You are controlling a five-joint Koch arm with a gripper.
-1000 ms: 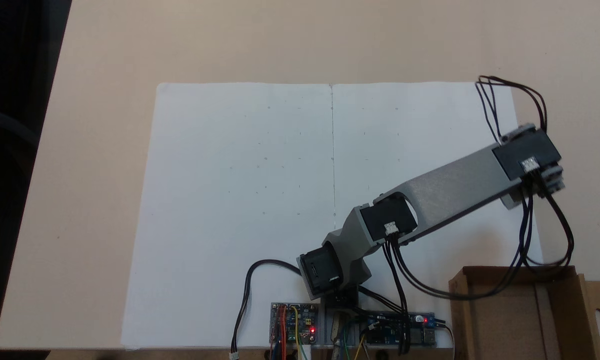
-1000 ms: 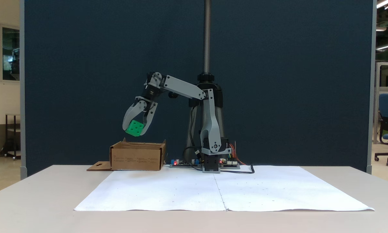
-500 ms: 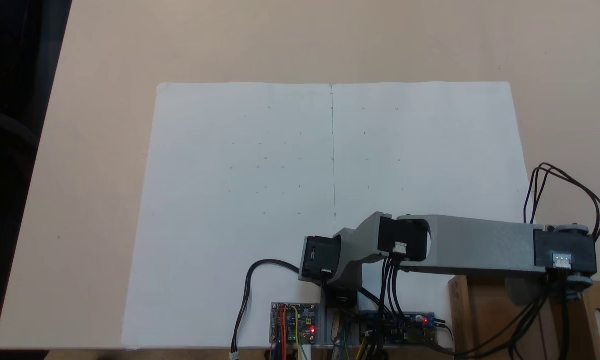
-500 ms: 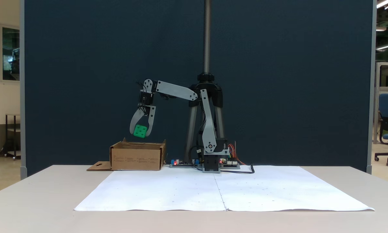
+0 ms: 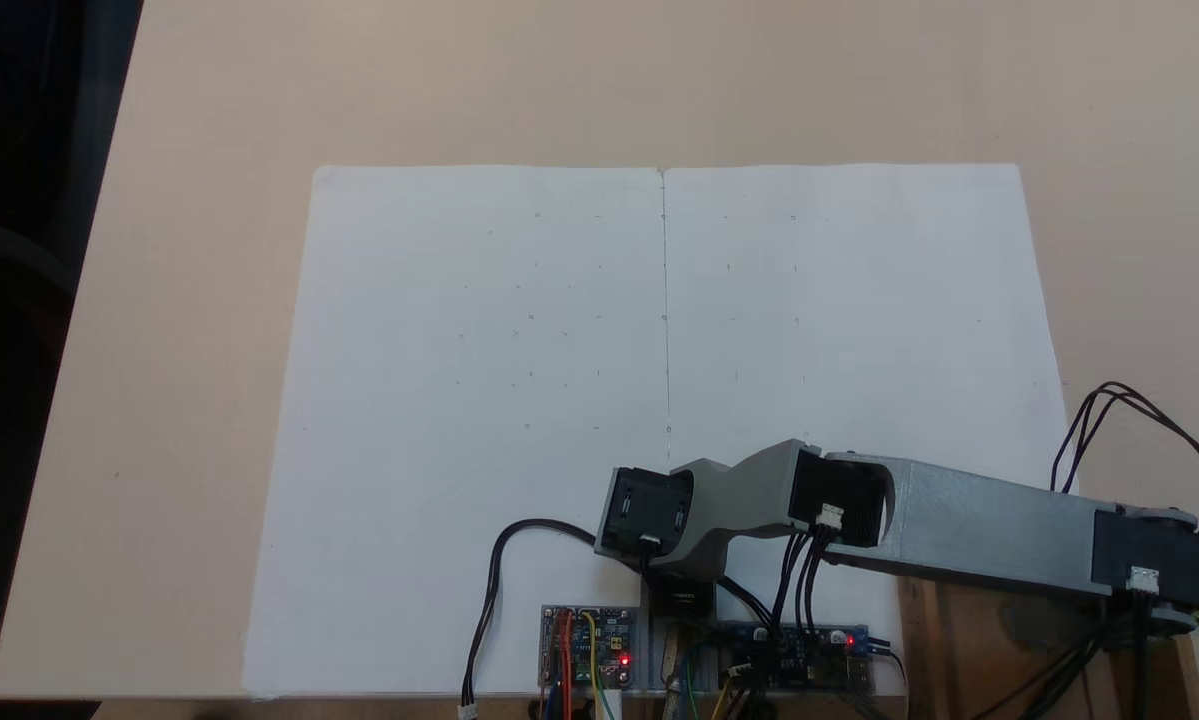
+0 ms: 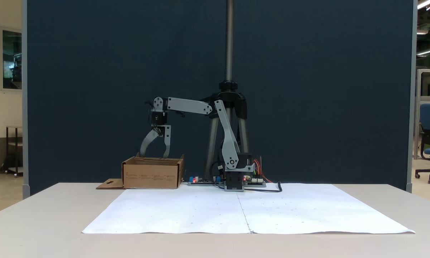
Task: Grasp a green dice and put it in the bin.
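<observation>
Green dice gone from the end effector [image 6: 152, 156] since half a second ago, presumably dropped inside the bin [image 6: 152, 174] at far left of tabletop [image 6: 39, 222]; jaws now spread, empty, tips just above the rim; task looks done

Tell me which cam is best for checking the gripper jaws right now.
The side-on fixed view: the gripper hangs with both jaws spread apart and nothing between them, tips just above the bin. In the top-down fixed view the arm lies over the bin, covering the jaws.
</observation>
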